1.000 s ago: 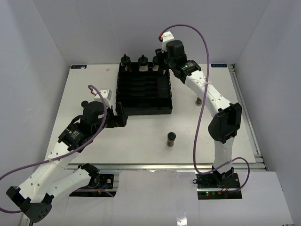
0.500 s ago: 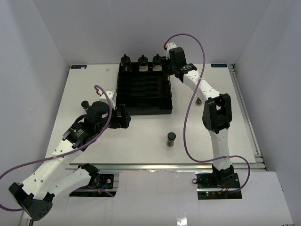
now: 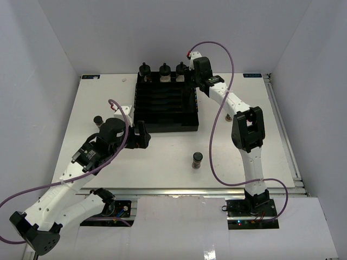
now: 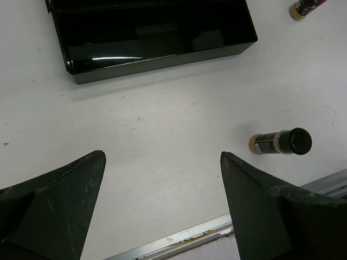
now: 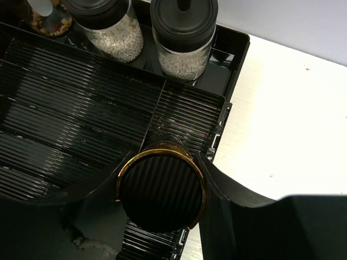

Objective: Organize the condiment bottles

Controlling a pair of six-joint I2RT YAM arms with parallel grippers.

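Currently the right pincer (image 5: 158,183) pinches a gold-rimmed spice jar (image 5: 162,203) by its sides over the black slotted tray (image 5: 65,108), which sits at the far edge of the tabletop (image 3: 162,157). Three squat bottles (image 3: 164,70) line the tray's far row (two show pale grains). Nearer, the left pincer (image 4: 162,208) hangs spread wide above bare tabletop; a second spice jar (image 4: 280,142) stands toward the near edge.

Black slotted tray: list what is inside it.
Three squat clear bottles with black knobbed caps stand in the black slotted tray's far row. The right tool holds a gold-rimmed dark jar over the right-hand slots. The floor beneath the jar is covered.
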